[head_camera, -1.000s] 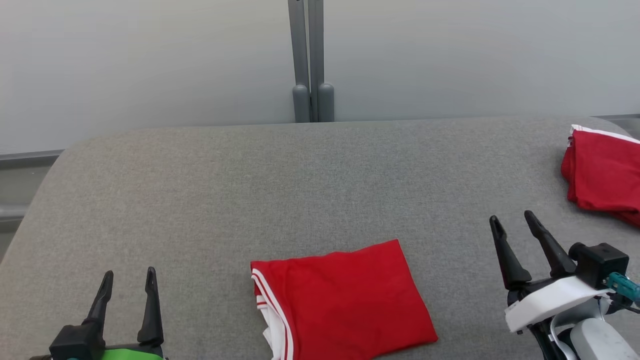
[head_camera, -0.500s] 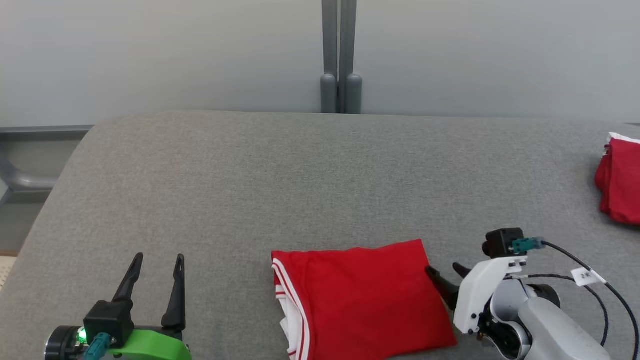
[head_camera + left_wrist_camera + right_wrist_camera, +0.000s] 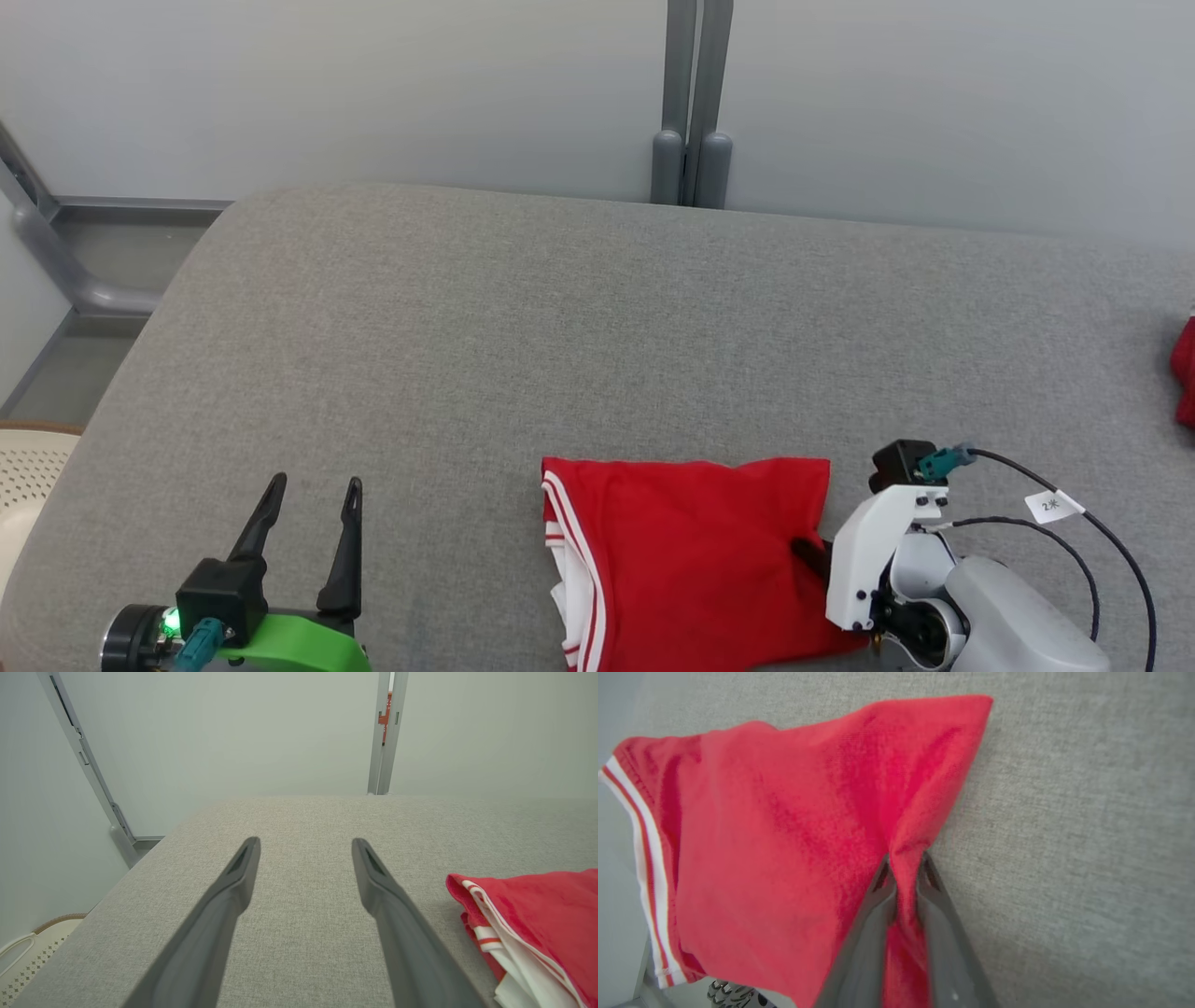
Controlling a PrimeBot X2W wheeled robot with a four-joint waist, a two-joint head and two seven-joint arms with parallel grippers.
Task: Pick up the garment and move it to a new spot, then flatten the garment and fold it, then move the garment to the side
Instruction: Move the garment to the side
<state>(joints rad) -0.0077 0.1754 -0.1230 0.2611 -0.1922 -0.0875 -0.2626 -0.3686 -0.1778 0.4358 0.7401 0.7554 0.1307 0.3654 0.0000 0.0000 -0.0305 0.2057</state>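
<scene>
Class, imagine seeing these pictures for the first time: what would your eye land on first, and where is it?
The bright red garment with white-striped trim, lying folded near the front of the grey table. Next, the right arm beside it, jaws pinching a bunched fold of its right edge. The left arm holds its jaws open at lower left.

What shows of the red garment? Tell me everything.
The garment is red knit-looking cloth with white-striped trim along its left edge, folded into a rough rectangle. It lies on the grey cloth-covered table near the front edge. The right gripper pinches a raised fold at its right edge.
</scene>
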